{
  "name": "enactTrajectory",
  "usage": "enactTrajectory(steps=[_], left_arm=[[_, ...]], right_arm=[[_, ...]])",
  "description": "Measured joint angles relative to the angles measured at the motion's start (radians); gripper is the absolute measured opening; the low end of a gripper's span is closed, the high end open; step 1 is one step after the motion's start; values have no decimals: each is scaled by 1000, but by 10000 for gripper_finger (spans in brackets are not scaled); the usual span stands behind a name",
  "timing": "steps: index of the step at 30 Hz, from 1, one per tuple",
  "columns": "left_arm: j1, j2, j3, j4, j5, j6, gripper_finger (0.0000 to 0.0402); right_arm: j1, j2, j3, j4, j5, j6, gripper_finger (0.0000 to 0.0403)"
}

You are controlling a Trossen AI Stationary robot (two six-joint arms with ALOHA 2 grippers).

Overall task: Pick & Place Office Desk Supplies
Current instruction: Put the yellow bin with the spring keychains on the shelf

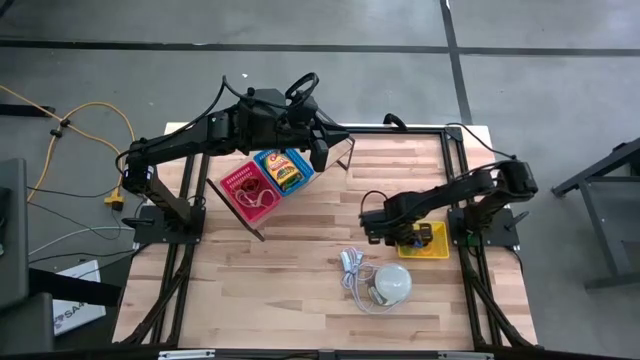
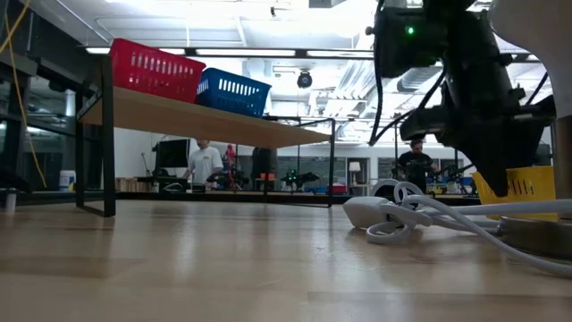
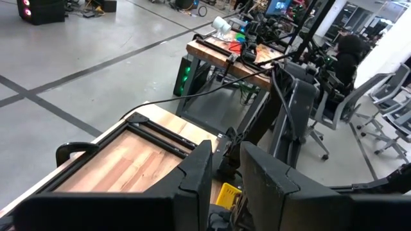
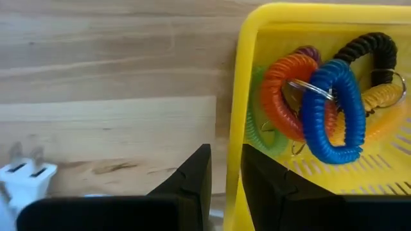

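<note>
Yellow tray (image 4: 239, 96) wall sits between my right pincer's (image 4: 225, 172) two fingers, and the coils lie inside it just ahead.

My right pincer's fingers stand a little apart, one over the wood outside the tray, the other over its inside, straddling the wall; whether they touch it I cannot tell. Past the inner finger a bunch of spiral coils (image 4: 324, 96) lies heaped in the tray: orange, blue, green, black and yellow, with separate thin metal rings. From above, this pincer (image 1: 405, 237) hangs over the tray (image 1: 436, 250) at the table's (image 1: 300, 280) right side, near the white dome (image 1: 392, 283) and its cord. My left pincer (image 3: 226, 176) is raised above the far edge, beside the red basket (image 1: 246, 190) and blue basket (image 1: 283, 168) on their shelf, fingers slightly apart, holding nothing.
</note>
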Motion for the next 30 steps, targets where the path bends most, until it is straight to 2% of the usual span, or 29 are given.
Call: enactTrajectory(steps=[20, 30], left_arm=[[0, 0, 0, 0, 0, 0, 79], [0, 0, 0, 1, 0, 0, 79]], right_arm=[[0, 24, 0, 7, 47, 4, 71], [0, 60, 0, 23, 35, -2, 68]])
